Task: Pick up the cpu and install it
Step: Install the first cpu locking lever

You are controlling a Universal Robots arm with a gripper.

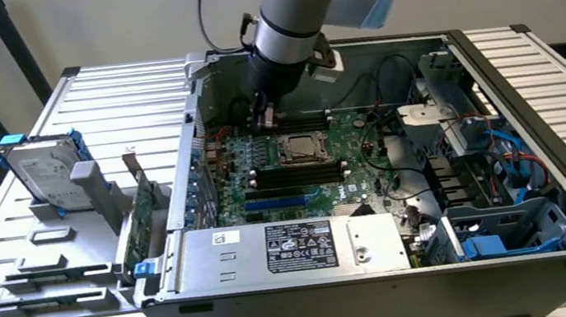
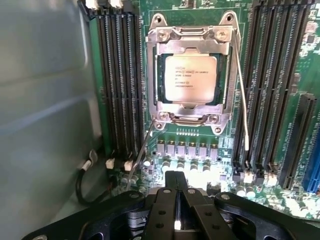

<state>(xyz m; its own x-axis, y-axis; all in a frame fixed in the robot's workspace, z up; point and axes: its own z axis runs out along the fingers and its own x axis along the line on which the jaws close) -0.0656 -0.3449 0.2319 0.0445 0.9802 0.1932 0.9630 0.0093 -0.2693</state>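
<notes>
Silver-topped, the cpu lies flat within the metal socket frame on the green motherboard, between two banks of black memory slots, inside the open computer case that rests on the ribbed table. The gripper is closed, fingers pressed together and holding nothing; it hangs above the board just beside the socket, apart from the cpu. On the exterior view's left, outside the case, a hard drive with blue brackets stands upright, and a silver box with a black label occupies the near side of the case.
</notes>
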